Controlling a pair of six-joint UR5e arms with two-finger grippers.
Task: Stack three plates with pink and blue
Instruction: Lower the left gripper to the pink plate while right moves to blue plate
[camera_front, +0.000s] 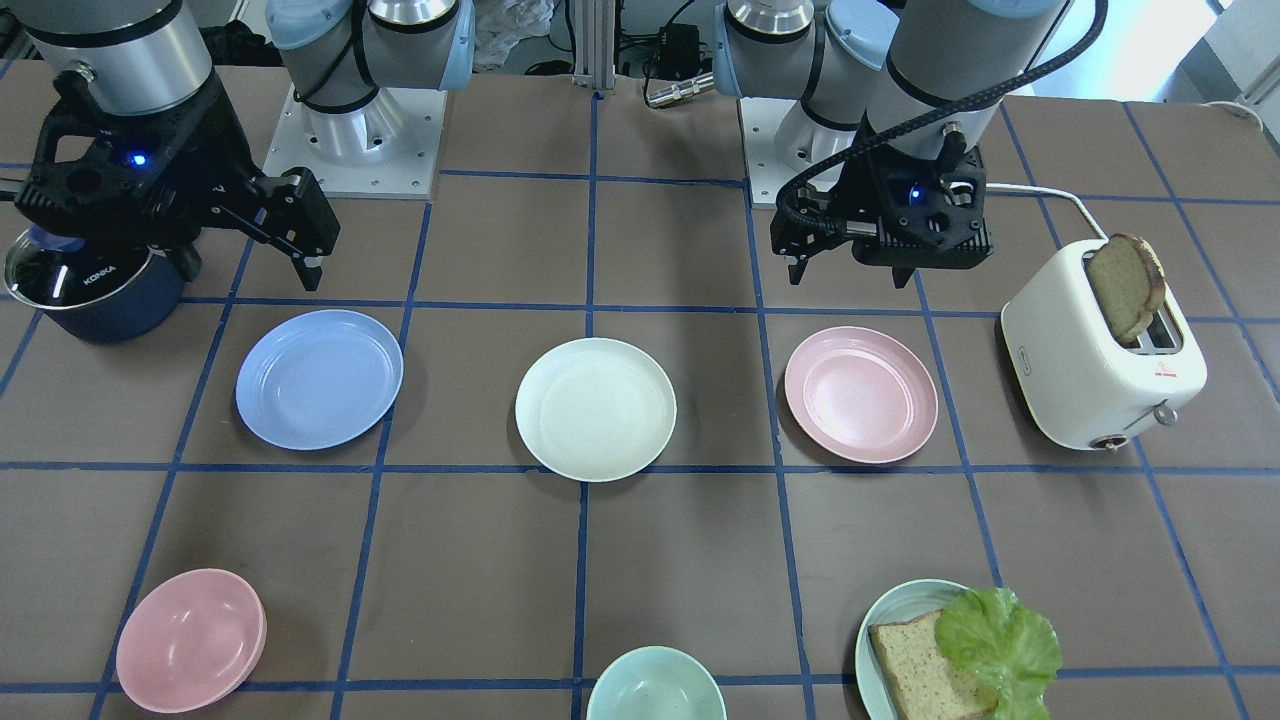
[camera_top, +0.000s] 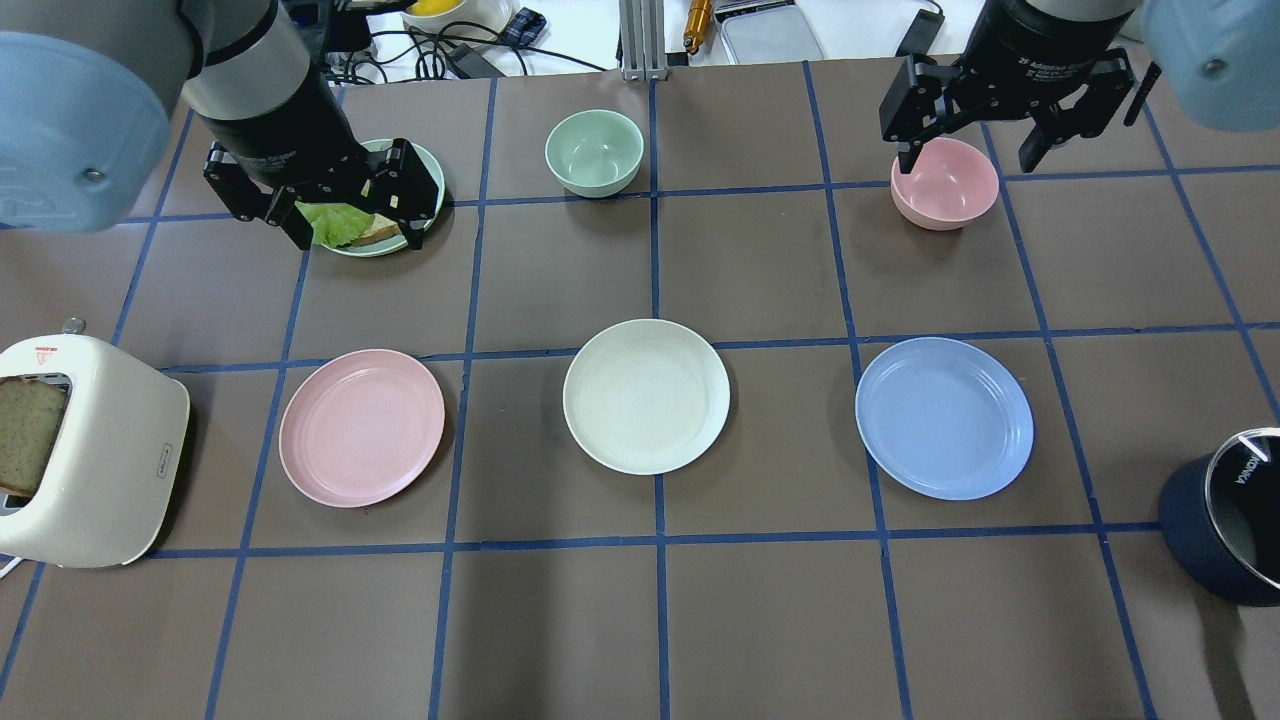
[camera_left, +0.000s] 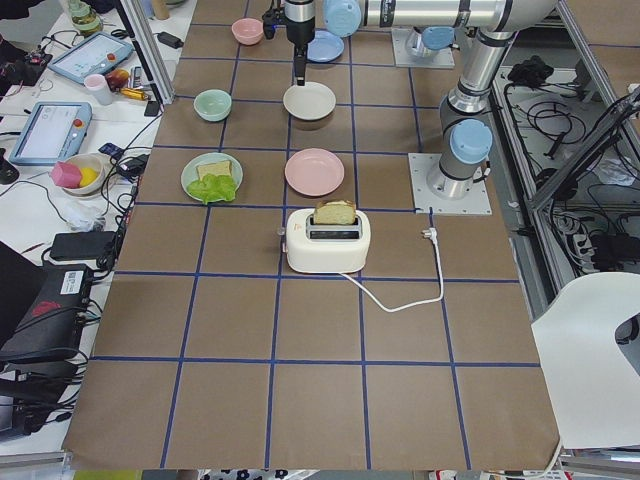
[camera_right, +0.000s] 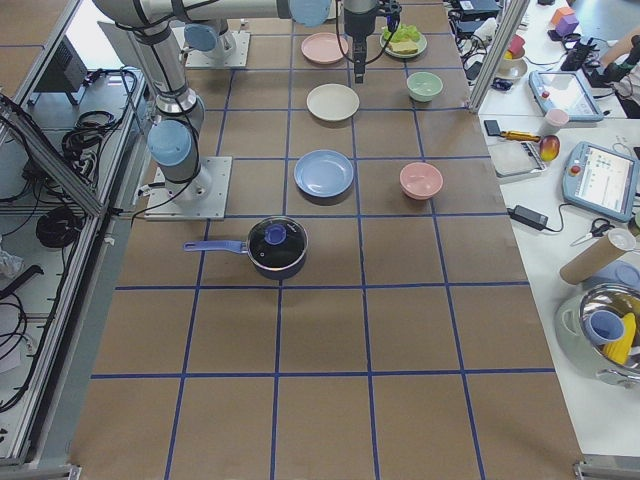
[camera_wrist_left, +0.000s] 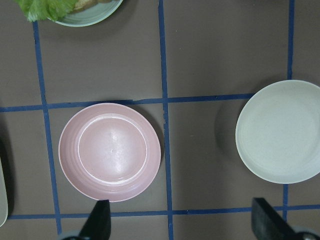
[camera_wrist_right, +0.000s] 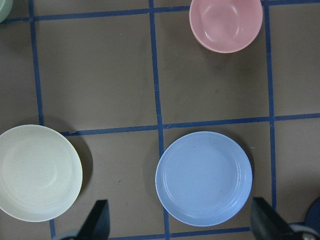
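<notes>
Mint-green small round bowl (camera_front: 655, 688), small pink round bowl (camera_front: 190, 640) and pale green plate with bread and lettuce (camera_front: 895, 605) sit closest to the front-facing lens (none of them belong in the stack).

Mid-way across the brown desk with blue tape grid (camera_front: 680, 570), the task plates lie flat in one row, well apart: light blue shallow round plastic plate (camera_front: 320, 378), cream-white shallow round plastic plate (camera_front: 595, 408) between, pale pink shallow round plastic plate (camera_front: 860, 394). Nothing stacked yet.

Arms: left gripper (camera_top: 355, 232) is raised with fingers spread and empty, and the pink plate shows in its wrist view. The right gripper (camera_top: 970, 162) is likewise spread and empty, with the blue plate in its wrist view.

Risks (judged):
- Rims lie low on the desk, so a finger may skid and shove a plate rather than pinch it.
- An edge pinch may let the plate droop and land off-centre.
- The white toaster holding a bread slice (camera_front: 1100, 370) stands near the pink plate and the dark blue lidded pot (camera_front: 100, 290) near the blue one, so either could be knocked.
- The pink bowl could be mistaken for the pink plate.
</notes>
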